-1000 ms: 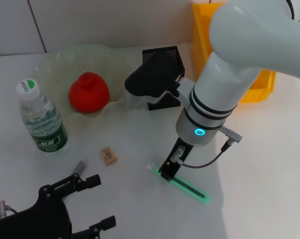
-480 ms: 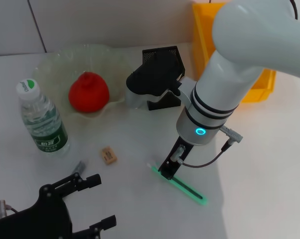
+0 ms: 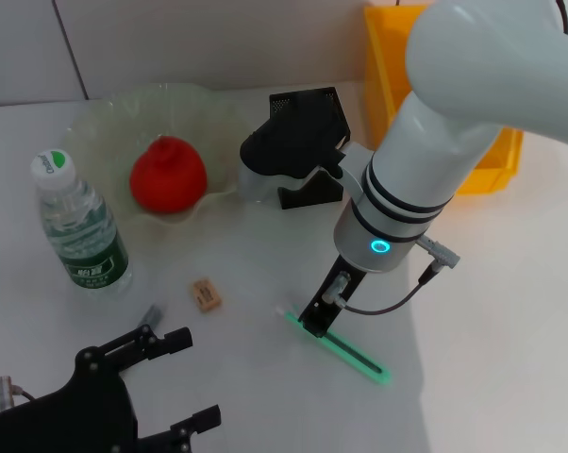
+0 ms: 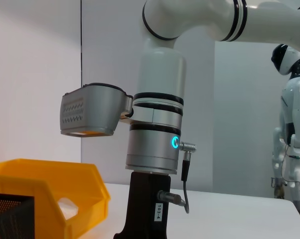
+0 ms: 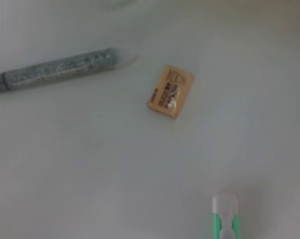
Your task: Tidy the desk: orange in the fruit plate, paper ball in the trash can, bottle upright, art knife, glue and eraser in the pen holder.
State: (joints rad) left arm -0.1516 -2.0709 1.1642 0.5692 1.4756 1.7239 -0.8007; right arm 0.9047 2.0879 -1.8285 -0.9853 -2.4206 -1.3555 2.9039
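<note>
Desk tidying, art-knife stage: right gripper lowered onto the green knife, left arm parked.

From left: the left gripper is held up above the table at the near edge, fingers spread and holding nothing, leaving the work area free. The bottle stands upright, and the orange sits in the fruit plate; both look done. The glue and eraser lie loose on the table. The right gripper stands over one end of the art knife, apparently to pick it up for the pen holder; its fingers are closed on the knife.
</note>
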